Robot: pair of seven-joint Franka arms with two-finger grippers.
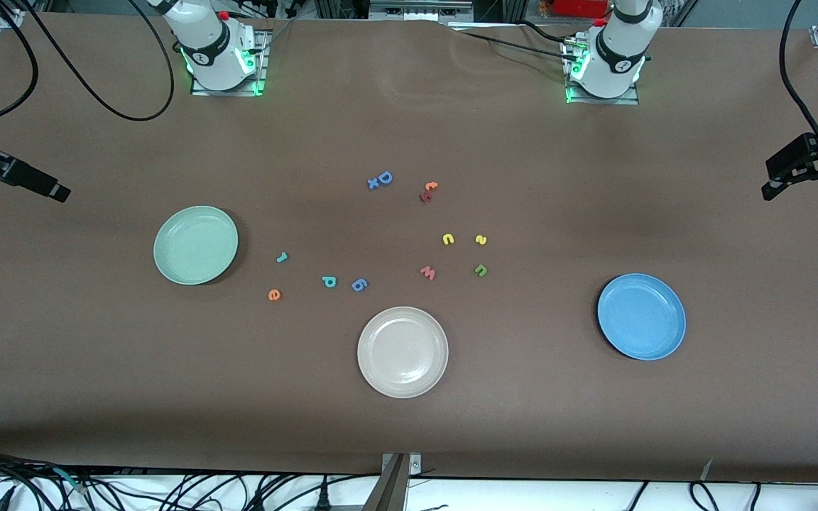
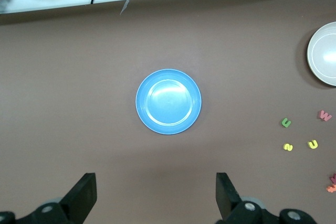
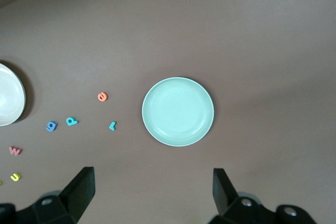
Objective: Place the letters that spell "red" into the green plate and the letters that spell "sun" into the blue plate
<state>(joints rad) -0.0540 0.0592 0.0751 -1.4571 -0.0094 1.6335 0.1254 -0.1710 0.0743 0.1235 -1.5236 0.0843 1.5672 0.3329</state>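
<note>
The green plate (image 1: 196, 245) lies empty toward the right arm's end of the table. Beside it are the teal "r" (image 1: 282, 257), orange "e" (image 1: 274, 294) and teal "d" (image 1: 329, 281). The blue plate (image 1: 641, 316) lies empty toward the left arm's end. The yellow "u" (image 1: 448, 239), yellow "s" (image 1: 481, 240) and green "n" (image 1: 481, 270) sit mid-table. My left gripper (image 2: 156, 182) hangs open high above the table beside the blue plate (image 2: 168, 101). My right gripper (image 3: 152, 174) hangs open high beside the green plate (image 3: 178, 111). Neither holds anything, and both show in the front view.
An empty beige plate (image 1: 402, 351) lies nearest the front camera. Other loose letters: blue "6" (image 1: 358, 284), pink "w" (image 1: 428, 272), blue "D" (image 1: 384, 177), orange "t" (image 1: 430, 186). My black grippers with cables jut in over both table ends.
</note>
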